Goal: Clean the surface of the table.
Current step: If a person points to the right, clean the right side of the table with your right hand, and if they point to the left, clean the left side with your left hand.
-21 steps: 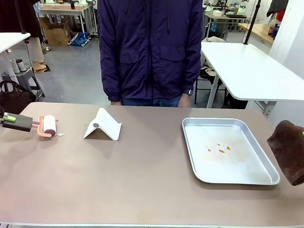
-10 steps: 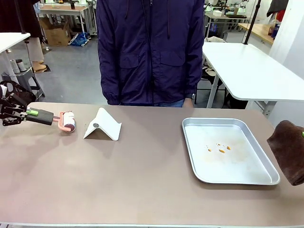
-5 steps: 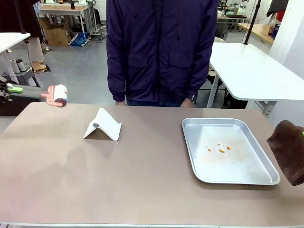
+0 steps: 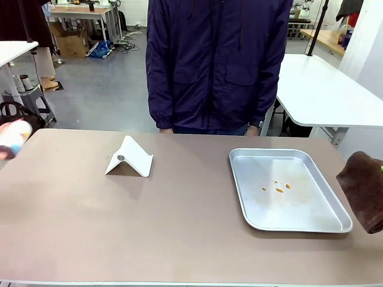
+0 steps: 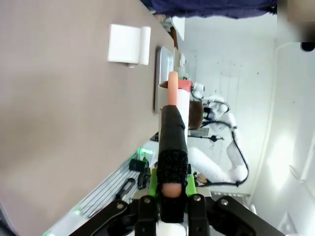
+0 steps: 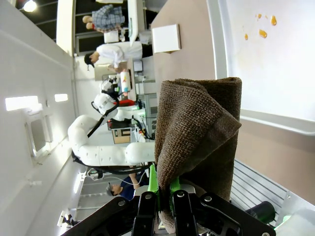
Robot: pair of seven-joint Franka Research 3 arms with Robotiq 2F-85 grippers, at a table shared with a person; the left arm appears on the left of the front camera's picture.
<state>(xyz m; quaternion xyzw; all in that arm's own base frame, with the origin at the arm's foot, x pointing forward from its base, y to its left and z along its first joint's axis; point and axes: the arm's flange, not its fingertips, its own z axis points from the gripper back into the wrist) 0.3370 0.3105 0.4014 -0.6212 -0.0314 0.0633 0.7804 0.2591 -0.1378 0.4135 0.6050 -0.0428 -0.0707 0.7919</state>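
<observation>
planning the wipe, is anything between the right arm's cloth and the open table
Yes: the tray lies on the table right beside the cloth; a white stand sits farther left.

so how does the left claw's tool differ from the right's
The lint roller in the left claw is rigid, with a black handle and pink frame; the cloth in the right claw is soft, brown and folded. The roller is at the left end of the table, the cloth at the right end beside the tray. Both are clamped tight.
</observation>
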